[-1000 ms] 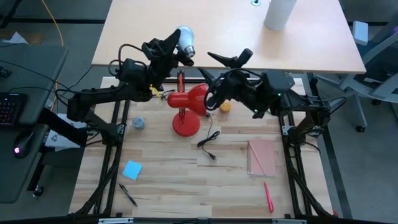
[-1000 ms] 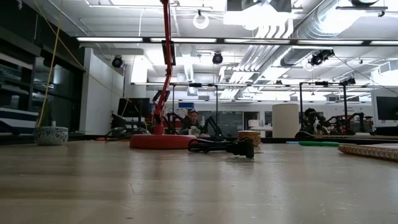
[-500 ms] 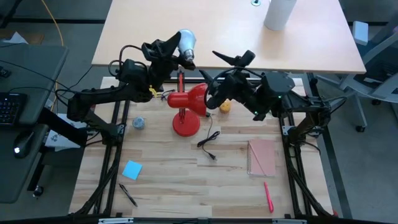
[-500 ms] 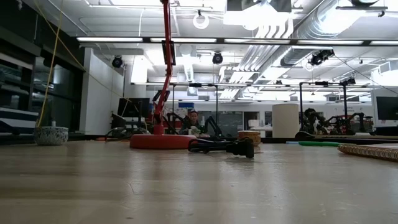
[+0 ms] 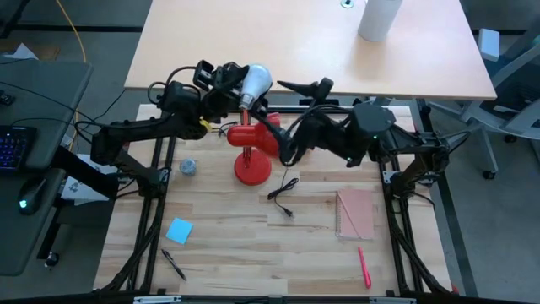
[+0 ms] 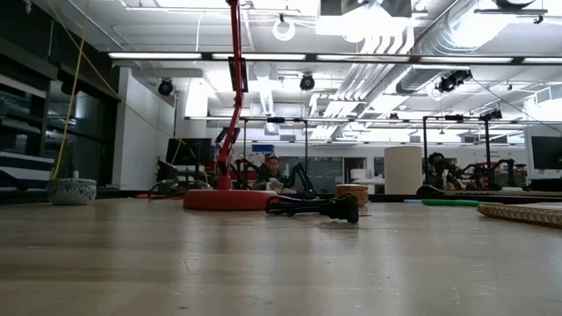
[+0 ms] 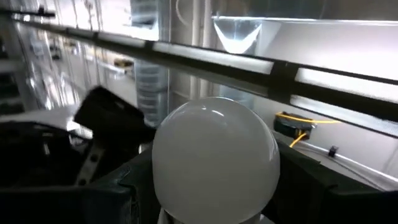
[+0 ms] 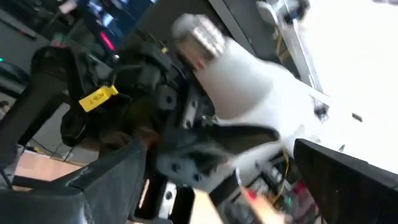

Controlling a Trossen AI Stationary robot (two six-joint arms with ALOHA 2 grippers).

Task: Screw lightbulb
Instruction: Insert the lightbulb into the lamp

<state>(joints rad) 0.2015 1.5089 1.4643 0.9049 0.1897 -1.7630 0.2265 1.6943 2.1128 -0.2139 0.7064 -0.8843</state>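
The white lightbulb [image 5: 256,81] is held up near the table's far edge, above the red lamp [image 5: 253,139], with my left gripper [image 5: 239,84] shut on it. In the left wrist view its round dome [image 7: 214,155] fills the middle. In the right wrist view its metal screw base [image 8: 199,37] sticks out free. My right gripper [image 5: 283,105] is open just to the bulb's right, its fingers [image 8: 106,180] apart and touching nothing. The lamp stands on its round base [image 6: 219,200]. My left gripper pinches the bulb's white body [image 7: 168,199] between its two fingers, one on each side, below the widest part of the dome. The fingers come from the table's left, slanting upward. The bulb is lifted clear above the lamp's shade, its screw base free.
The lamp's black cord and plug [image 5: 285,190] lie near the base. A pink notebook [image 5: 356,213] and a red pen [image 5: 364,266] are at the right, a blue note [image 5: 179,230] and a black pen [image 5: 173,263] at the near left. A white cylinder [image 5: 377,19] stands on the far table.
My left gripper has rolled at the wrist while keeping its hold, turning the bulb about; the bulb now sits a little lower in the high view, closer over the lamp. My right gripper's fingers have edged toward the bulb.
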